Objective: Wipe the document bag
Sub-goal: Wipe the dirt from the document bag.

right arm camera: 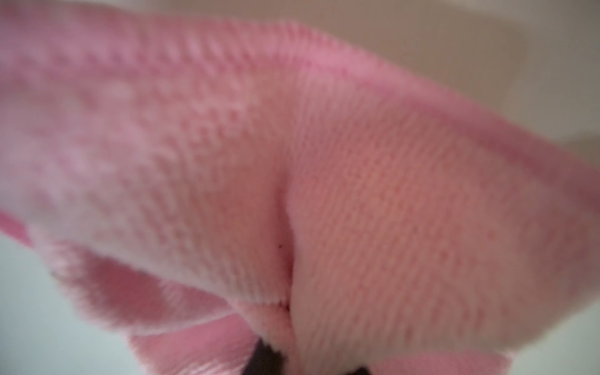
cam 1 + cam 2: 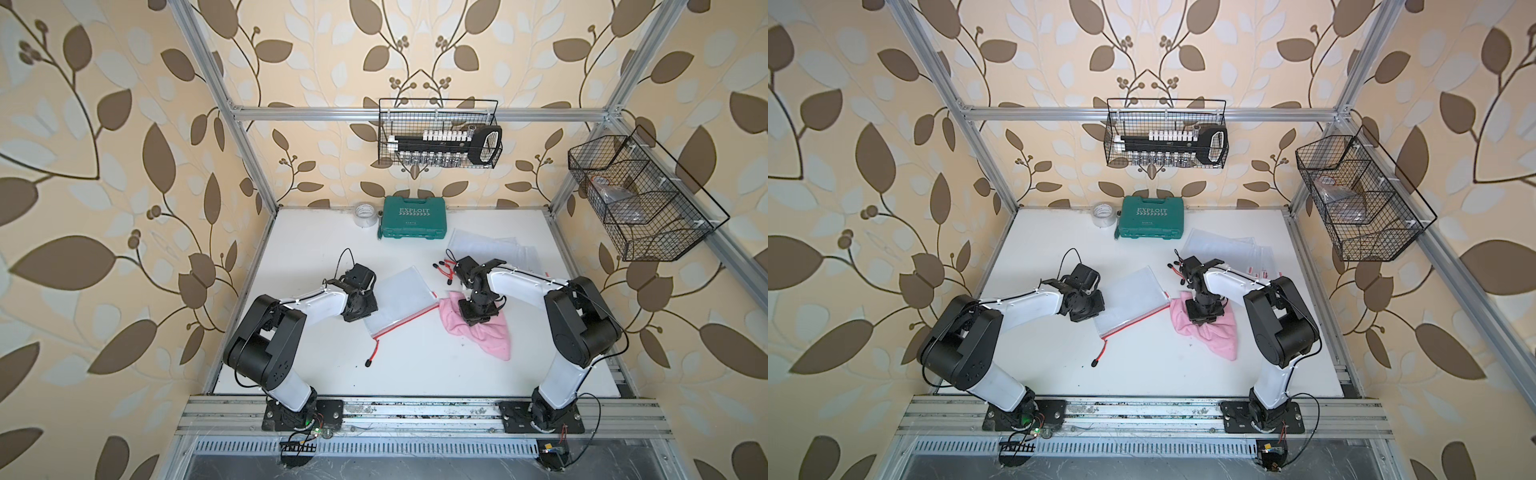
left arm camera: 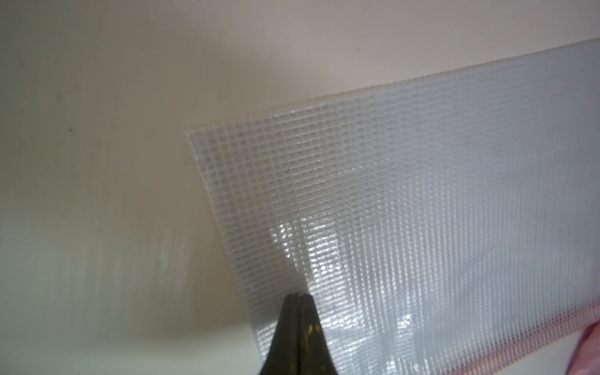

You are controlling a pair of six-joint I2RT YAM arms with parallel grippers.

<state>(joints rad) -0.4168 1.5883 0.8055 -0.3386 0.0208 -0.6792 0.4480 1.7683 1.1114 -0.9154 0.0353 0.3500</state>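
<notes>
The document bag [image 2: 399,301] [image 2: 1129,299] is a translucent mesh pouch with a red zipper edge, lying flat on the white table in both top views. My left gripper [image 2: 359,309] [image 3: 298,296] is at the bag's left edge, jaws shut with nothing between them, tips over the mesh [image 3: 422,211] near a corner. A pink cloth [image 2: 482,330] [image 2: 1208,332] lies crumpled just right of the bag, touching its corner. My right gripper [image 2: 478,313] [image 1: 292,352] points down into it, shut on a bunched fold of the pink cloth [image 1: 324,194].
A green tool case [image 2: 411,218] and a tape roll [image 2: 365,215] stand at the back. More clear bags [image 2: 490,245] lie stacked at the back right. The bag's red zipper cord [image 2: 374,349] trails toward the front. Wire baskets [image 2: 440,133] [image 2: 640,199] hang on the frame.
</notes>
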